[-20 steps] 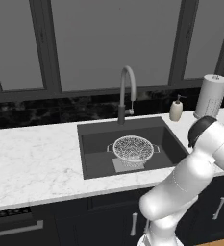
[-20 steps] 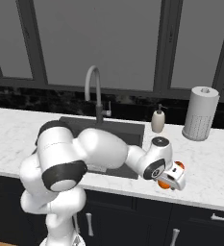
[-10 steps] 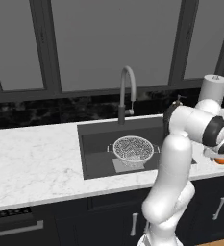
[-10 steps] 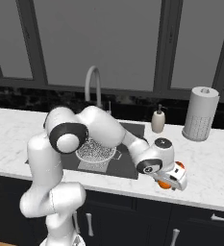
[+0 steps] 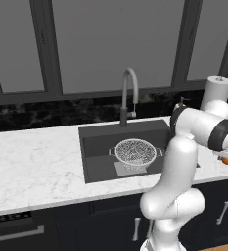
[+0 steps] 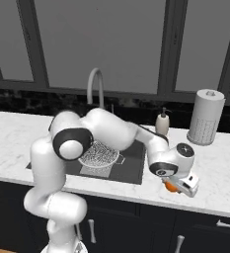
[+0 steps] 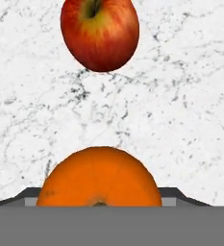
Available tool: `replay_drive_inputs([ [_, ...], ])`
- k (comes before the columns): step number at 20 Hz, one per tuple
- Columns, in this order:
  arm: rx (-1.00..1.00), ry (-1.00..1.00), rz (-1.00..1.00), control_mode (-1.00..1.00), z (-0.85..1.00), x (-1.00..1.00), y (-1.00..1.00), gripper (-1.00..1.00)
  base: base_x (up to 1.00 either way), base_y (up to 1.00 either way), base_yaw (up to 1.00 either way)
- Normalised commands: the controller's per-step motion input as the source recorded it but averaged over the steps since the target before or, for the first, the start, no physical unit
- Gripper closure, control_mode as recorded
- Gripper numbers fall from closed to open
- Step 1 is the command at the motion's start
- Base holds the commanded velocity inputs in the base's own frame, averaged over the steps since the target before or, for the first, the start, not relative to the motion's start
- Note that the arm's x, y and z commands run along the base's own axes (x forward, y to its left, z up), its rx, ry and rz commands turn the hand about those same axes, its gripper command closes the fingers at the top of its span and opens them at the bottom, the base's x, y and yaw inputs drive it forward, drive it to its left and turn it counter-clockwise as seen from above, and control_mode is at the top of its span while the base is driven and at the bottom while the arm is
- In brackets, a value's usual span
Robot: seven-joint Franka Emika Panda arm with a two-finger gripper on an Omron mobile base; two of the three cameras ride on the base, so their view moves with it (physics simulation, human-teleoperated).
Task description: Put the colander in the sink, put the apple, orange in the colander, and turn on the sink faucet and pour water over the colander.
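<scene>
The colander (image 5: 135,151) already sits in the sink (image 5: 98,157), under the arch of the sink faucet (image 5: 129,95), with nothing in it. Only the apple is out on the marble counter (image 6: 220,170) to the right of the basin. The gripper (image 6: 178,185) has lifted the orange (image 7: 99,178), which sits low between the fingers in the hand view. The fingertips themselves are hidden behind the fruit. The apple (image 7: 100,32) lies a little beyond it on the stone, apart from it, stem end facing the camera.

An orange should be an easy thing to take: light, firm under a slightly yielding peel, and dimpled enough to give some friction. Being round, it will roll away if pinched off-centre (the smooth counter offers nothing to stop it), so the hold belongs across its widest part. The apple looks harder and glossier, likelier to slip.
</scene>
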Motion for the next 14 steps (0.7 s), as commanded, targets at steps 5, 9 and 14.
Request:
replay_drive_inputs([
  [5,0.01,-0.51,0.0,-1.0,0.89,-0.03,0.73,1.0,0.0,0.0,0.0],
  [9,-0.02,-0.47,0.01,-1.0,0.74,-0.1,1.0,1.0,0.0,0.0,0.0],
  [14,-0.13,-0.42,0.04,-1.0,0.32,-0.13,1.0,1.0,0.0,0.0,0.0],
])
